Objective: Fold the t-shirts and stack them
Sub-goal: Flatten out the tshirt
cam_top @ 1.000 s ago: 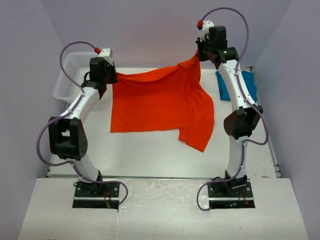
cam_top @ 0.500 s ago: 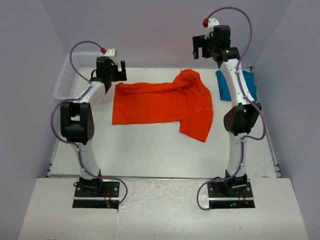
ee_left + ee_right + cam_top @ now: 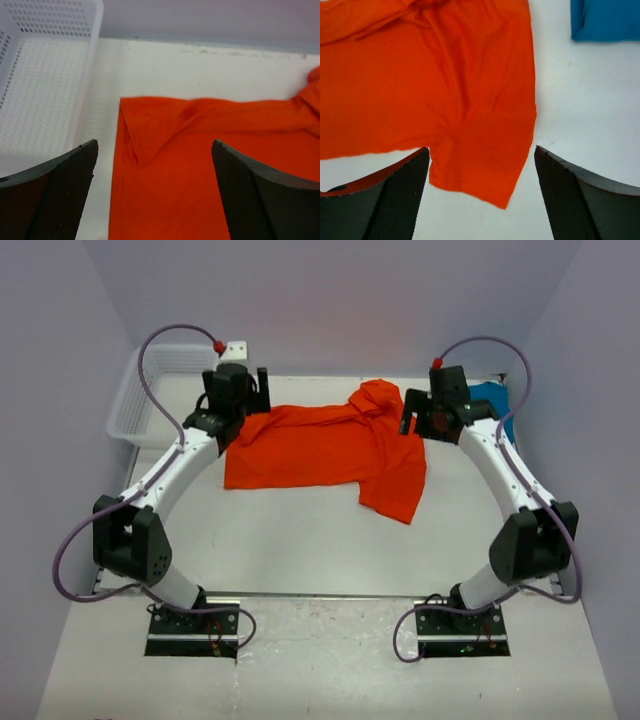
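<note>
The orange-red t-shirt point(image 3: 315, 445) lies spread on the white table point(image 3: 300, 540), its far right part bunched up point(image 3: 375, 395) and one sleeve point(image 3: 398, 495) pointing toward the near side. My left gripper point(image 3: 256, 390) hangs open above the shirt's far left corner point(image 3: 150, 130), with nothing between its fingers point(image 3: 65, 190). My right gripper point(image 3: 412, 418) is open above the shirt's right side; in its wrist view the sleeve point(image 3: 485, 165) lies below the gripper point(image 3: 481, 150). The teal-blue t-shirt point(image 3: 495, 398) lies folded at the far right point(image 3: 605, 20), partly hidden by the right arm.
A white mesh basket point(image 3: 150, 390) stands at the far left edge, just left of the orange shirt's corner point(image 3: 40, 90). The purple back wall point(image 3: 320, 300) runs close behind both shirts.
Both grippers held the orange shirt's far corners raised, then opened and let go. The shirt dropped flat onto the table. The right arm has come toward the near side over it, and down.
</note>
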Available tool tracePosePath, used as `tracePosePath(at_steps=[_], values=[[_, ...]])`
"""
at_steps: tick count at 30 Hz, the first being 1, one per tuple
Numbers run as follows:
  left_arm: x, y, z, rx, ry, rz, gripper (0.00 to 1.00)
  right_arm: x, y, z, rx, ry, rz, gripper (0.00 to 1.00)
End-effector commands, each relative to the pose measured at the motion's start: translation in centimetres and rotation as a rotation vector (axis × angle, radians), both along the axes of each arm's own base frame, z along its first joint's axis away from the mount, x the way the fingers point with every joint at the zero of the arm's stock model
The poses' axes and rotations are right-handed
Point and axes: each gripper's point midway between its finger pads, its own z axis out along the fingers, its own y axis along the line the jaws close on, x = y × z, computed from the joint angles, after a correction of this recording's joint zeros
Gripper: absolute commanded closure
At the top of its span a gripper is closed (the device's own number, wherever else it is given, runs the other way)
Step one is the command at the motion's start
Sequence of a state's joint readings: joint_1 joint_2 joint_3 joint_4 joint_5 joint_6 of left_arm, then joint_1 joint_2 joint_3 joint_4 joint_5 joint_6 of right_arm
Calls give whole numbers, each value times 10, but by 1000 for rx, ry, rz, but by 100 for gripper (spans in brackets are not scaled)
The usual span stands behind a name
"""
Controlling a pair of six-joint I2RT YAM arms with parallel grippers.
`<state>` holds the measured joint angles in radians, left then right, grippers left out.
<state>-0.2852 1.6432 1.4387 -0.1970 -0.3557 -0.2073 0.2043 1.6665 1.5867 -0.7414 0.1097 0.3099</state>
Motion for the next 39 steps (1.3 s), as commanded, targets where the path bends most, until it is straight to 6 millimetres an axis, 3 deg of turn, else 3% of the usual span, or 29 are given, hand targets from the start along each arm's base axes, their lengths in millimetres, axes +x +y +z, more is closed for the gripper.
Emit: tracePosePath(at_steps=[1, 3, 4, 6, 7, 11, 17, 24, 26, 32, 39], values=[[-70, 17, -80, 49, 250, 127, 9, -46, 0, -20, 95, 22, -109, 17], [-102, 22, -116, 23, 329, 141, 15, -68, 7, -27, 129, 29, -94, 24], [-110, 21, -127, 6, 346, 133, 17, -83, 7, -49, 137, 78, -110, 28], [-129, 23, -150, 7, 402, 127, 20, -98, 13, -62, 165, 106, -97, 29], [-134, 24, -155, 0, 419, 135, 20, -111, 13, -76, 180, 144, -117, 31], [-141, 28, -165, 14, 474, 159, 20, -127, 17, -103, 188, 217, -116, 33], [-134, 13, -154, -49, 462, 113, 20, -131, 24, -138, 209, 302, -128, 36], [-129, 1, -122, -107, 387, 51, 20, -130, 31, -169, 263, 338, -197, 41], [-128, 2, -115, -101, 371, 41, 20, -125, 32, -168, 302, 294, -235, 41], [-130, 5, -99, -84, 343, 32, 19, -136, 21, -163, 315, 276, -356, 36], [-134, -2, -98, -112, 344, -7, 19, -147, 15, -181, 288, 346, -445, 36]])
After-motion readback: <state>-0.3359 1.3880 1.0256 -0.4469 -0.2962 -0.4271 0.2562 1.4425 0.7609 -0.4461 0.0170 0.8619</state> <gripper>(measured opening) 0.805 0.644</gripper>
